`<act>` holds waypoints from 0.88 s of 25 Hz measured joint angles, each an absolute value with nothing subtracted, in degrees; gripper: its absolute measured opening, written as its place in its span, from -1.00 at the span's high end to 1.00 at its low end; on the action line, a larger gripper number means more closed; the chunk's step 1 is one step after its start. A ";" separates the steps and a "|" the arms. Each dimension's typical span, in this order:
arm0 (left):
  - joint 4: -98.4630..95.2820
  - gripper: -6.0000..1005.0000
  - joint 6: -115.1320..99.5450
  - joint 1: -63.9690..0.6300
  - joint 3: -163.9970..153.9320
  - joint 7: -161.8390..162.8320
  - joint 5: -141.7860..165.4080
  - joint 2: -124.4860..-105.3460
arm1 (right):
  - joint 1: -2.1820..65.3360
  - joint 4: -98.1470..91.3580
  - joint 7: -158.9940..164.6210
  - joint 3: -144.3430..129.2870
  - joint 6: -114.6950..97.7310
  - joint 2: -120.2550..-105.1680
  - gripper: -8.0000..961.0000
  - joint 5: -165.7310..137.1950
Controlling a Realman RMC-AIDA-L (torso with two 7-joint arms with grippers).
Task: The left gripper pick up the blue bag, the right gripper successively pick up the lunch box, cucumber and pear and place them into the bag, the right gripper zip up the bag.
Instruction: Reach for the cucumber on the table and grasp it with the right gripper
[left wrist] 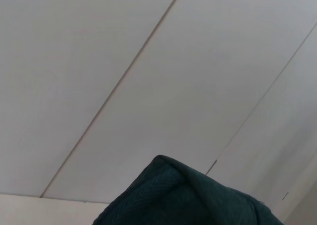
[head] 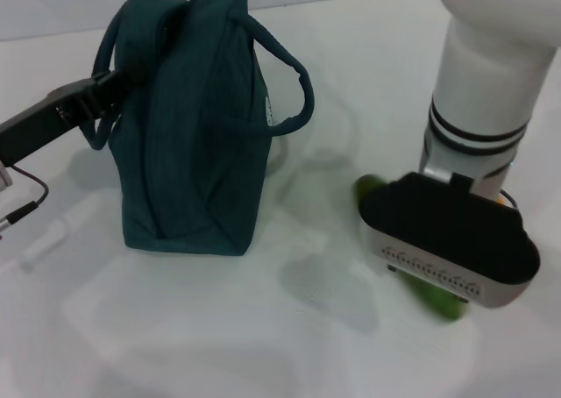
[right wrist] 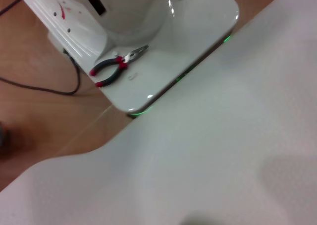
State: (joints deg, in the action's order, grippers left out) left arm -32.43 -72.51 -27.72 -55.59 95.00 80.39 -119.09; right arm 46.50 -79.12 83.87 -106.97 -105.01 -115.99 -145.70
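Head view: blue bag (head: 193,126) upright on white table (head: 175,345), held at its top by left gripper (head: 118,81), fingers hidden. Right gripper (head: 447,240) low over cucumber (head: 438,303), its grip impossible to tell. Right wrist view: red-handled pliers (right wrist: 116,66) on robot base (right wrist: 198,22).

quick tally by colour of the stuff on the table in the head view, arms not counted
dark teal: 1, the bag, standing upright, its handle at the left gripper
green: 1, the cucumber, mostly hidden under the right arm
orange: 1, a sliver behind the right wrist, too hidden to identify
total: 3
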 joint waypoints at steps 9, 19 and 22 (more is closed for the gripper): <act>-32.68 0.87 -72.51 -27.68 -55.62 95.00 80.51 -118.98 | 46.39 -80.97 83.78 -108.68 -103.17 -116.02 -0.81 -145.65; -32.52 0.87 -72.57 -27.59 -55.64 95.19 80.52 -118.63 | 45.19 -83.54 83.44 -105.70 -102.91 -115.92 -0.79 -143.48; -32.55 0.87 -72.55 -27.59 -55.64 95.22 80.51 -118.56 | 44.78 -83.97 83.38 -105.17 -102.86 -115.93 -0.78 -143.39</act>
